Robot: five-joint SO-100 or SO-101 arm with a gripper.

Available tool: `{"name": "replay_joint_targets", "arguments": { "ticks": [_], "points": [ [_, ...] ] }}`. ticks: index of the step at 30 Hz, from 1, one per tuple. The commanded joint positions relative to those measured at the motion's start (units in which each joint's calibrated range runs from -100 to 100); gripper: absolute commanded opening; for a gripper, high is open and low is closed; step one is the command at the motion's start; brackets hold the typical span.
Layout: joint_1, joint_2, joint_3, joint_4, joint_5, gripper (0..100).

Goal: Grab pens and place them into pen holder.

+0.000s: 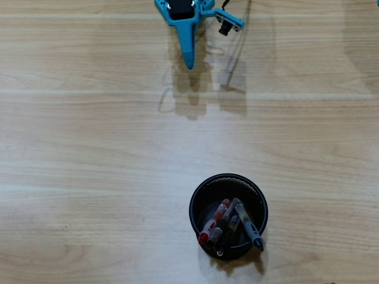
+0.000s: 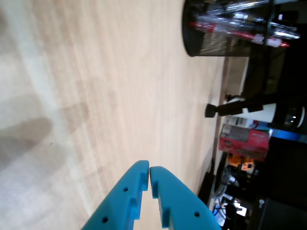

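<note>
**Wood-grain table, arm at one edge, pens in the cup**

The table (image 1: 89,148) fills the overhead view — pale wood-grain laminate with soft glare bands and the arm's shadow just below the gripper. In the wrist view its far edge gives way to a dim, cluttered room with a red box (image 2: 243,139) and dark gear beyond.

The pen holder (image 1: 228,216), a black mesh cup, stands upright well apart from the gripper, straight ahead of its tips and slightly right in the overhead view. The pens (image 1: 230,228) lean inside it, tips over the rim.

The blue gripper (image 2: 149,168) holds nothing — its fingers meet at the tips.
</note>
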Motion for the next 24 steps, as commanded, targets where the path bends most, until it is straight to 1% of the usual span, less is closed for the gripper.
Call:
{"name": "replay_joint_targets", "arguments": {
  "ticks": [1, 3, 7, 11, 14, 19, 24],
  "points": [
    [1.0, -0.9, 0.6, 3.2, 1.6, 2],
    [2.0, -0.9, 0.6, 5.2, 2.7, 2],
    [3.8, -0.9, 0.6, 9.7, 2.9, 2],
    [4.2, -0.9, 0.6, 9.9, 4.1, 2],
    [4.5, -0.9, 0.6, 9.9, 4.0, 3],
    [9.2, -0.9, 0.5, 9.8, 3.7, 2],
    [9.3, -0.8, 0.5, 9.8, 3.7, 2]
  ]
}}
